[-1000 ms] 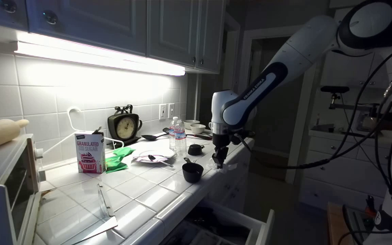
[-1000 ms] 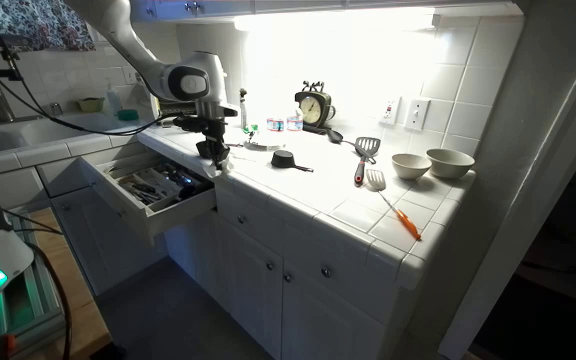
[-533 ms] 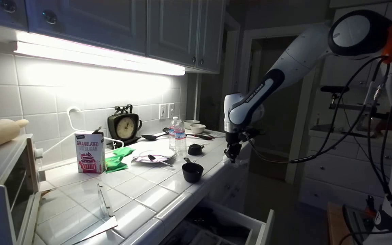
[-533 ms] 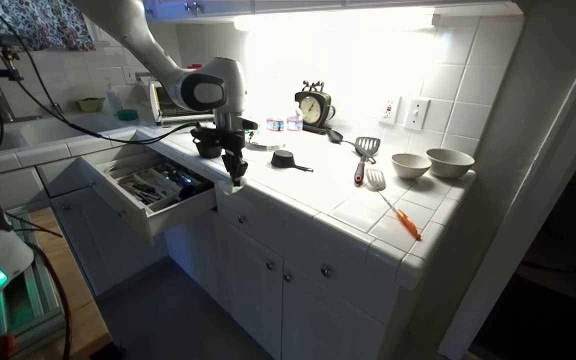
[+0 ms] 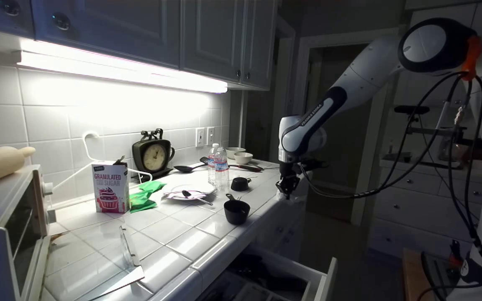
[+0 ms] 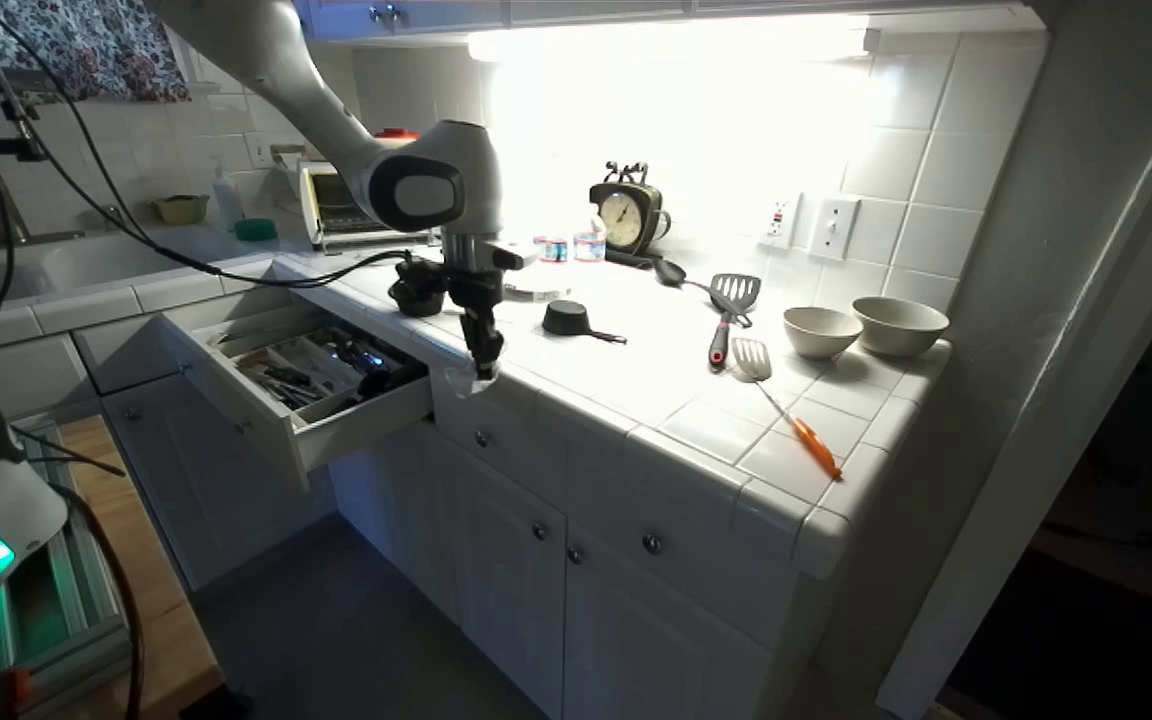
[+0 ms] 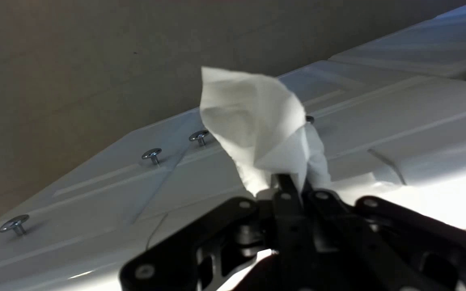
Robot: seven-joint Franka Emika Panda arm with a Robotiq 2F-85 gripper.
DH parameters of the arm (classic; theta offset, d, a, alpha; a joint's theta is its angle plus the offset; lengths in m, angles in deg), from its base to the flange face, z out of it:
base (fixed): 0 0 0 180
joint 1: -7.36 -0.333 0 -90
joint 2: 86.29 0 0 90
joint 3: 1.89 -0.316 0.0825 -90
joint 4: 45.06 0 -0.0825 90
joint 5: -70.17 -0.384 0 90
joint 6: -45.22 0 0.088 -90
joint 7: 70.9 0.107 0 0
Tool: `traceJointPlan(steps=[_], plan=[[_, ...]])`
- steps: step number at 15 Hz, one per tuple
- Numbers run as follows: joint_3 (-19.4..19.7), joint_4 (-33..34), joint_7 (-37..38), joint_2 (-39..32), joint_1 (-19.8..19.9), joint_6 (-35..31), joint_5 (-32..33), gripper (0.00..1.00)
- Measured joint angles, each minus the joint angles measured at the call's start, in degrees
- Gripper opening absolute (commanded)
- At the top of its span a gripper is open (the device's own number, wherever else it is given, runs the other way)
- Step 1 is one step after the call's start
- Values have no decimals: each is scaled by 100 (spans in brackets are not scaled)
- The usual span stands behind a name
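Observation:
My gripper (image 7: 295, 184) is shut on a crumpled white tissue (image 7: 257, 121), which sticks out past the fingertips in the wrist view. In both exterior views the gripper (image 6: 486, 372) (image 5: 288, 193) points down at the front edge of the white tiled counter (image 6: 616, 385). The tissue (image 6: 462, 380) hangs at that edge; I cannot tell whether it touches the tiles. A black measuring cup (image 6: 568, 318) lies upside down on the counter beyond the gripper. Another black cup (image 5: 237, 212) stands upright nearer the open drawer (image 6: 301, 435).
A sugar box (image 5: 111, 188), green bag (image 5: 144, 196), white plate (image 5: 188, 191), water bottles (image 5: 221, 169) and a clock (image 5: 154, 154) stand on the counter. Bowls (image 6: 822, 335) and an orange-handled spatula (image 6: 814, 445) lie toward the far end. Cabinet knobs (image 7: 152, 154) show below the edge.
My gripper has moved along the counter's front edge, away from the open drawer and toward the bowls' end, with the tissue in it. The motion is smaller in the last half second.

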Motion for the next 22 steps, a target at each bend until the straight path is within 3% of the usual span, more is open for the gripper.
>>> traceJointPlan(steps=[7, 12, 22], plan=[[-22, -6, 29, 113, 6, -12, -138, 1], [-74, 208, 33, 361, -228, -584, -93, 1], [-82, 265, 84, -120, -294, -1132, -65, 1]])
